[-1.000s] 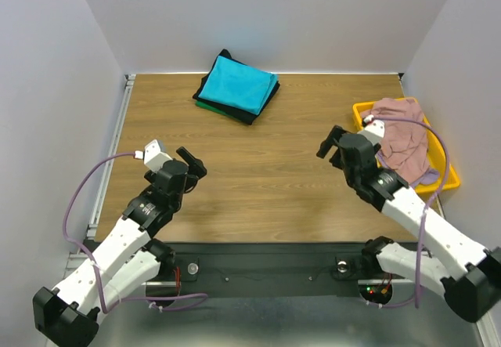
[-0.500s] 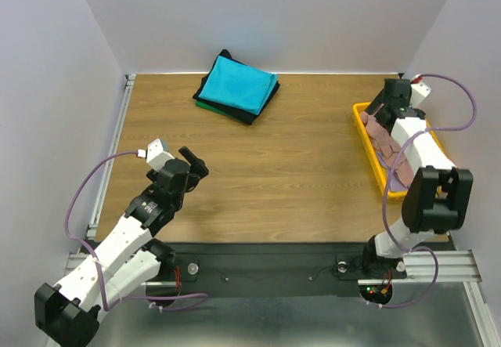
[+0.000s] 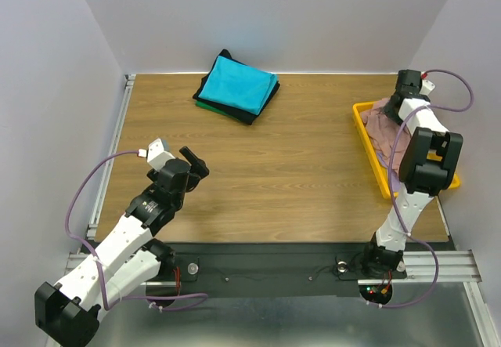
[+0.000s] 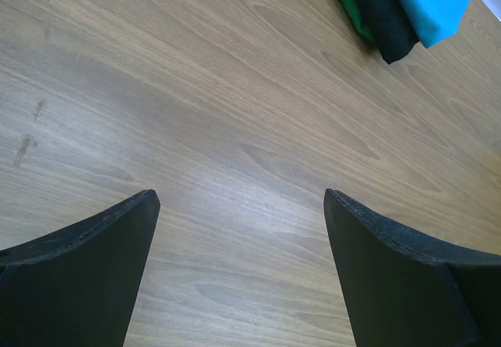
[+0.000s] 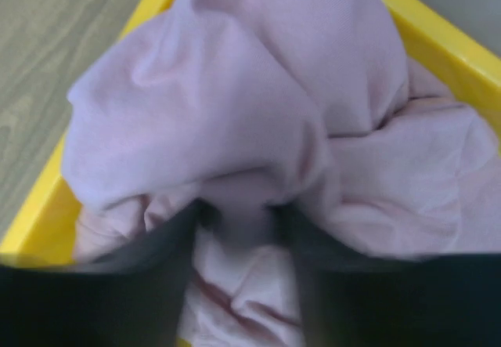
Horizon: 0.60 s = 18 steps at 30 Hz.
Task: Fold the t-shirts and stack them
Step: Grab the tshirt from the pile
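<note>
My left gripper (image 3: 194, 164) is still hovering over the near left of the wooden table (image 3: 282, 175), its fingers spread wide with nothing between them. My right arm, over the table's middle right a second ago, has swung to the far right. There my right gripper (image 3: 405, 95) is now pressing into the dusty-pink t-shirt (image 3: 385, 128) crumpled in the yellow tray (image 3: 366, 145). I cannot tell whether its fingers are pinching the cloth. Farther back, the folded turquoise t-shirt (image 3: 235, 83) is lying unmoved on the black t-shirt (image 3: 235, 113) and the green t-shirt (image 3: 204, 104).
</note>
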Each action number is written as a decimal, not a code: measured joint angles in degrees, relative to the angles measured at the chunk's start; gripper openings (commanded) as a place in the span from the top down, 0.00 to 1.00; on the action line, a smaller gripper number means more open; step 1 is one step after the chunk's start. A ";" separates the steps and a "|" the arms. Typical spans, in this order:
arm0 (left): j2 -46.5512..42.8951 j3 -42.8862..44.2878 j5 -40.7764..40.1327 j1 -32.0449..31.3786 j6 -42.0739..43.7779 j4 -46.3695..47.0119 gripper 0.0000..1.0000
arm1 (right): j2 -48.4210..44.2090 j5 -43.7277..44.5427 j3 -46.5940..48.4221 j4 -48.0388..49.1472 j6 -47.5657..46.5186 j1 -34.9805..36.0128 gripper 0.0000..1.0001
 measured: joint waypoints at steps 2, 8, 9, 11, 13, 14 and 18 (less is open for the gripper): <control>0.00 0.00 0.00 0.00 0.00 0.00 0.02 | 0.31 0.57 0.00 -0.37 0.11 0.07 0.84; 0.02 0.00 -0.07 0.00 -0.02 0.00 0.02 | 0.31 1.44 0.00 -0.42 -0.72 -0.24 1.00; 0.02 0.00 -0.07 0.00 -0.02 0.00 0.02 | 0.26 1.44 0.00 -0.42 -0.74 -0.26 1.00; 0.02 0.00 -0.07 0.00 -0.02 0.00 0.02 | 0.11 1.40 0.00 -0.44 -1.03 -0.33 0.99; 0.02 0.00 -0.07 0.00 -0.02 -0.02 0.02 | -0.70 1.25 -0.02 -0.70 -1.44 -0.37 1.00; 0.02 0.00 -0.07 0.00 -0.02 0.00 0.02 | -1.70 1.16 -0.04 -0.94 -1.81 -0.37 0.99; 0.02 -0.02 -0.07 0.00 -0.02 -0.02 0.01 | -7.65 1.20 -0.44 -1.99 -3.13 -0.37 1.00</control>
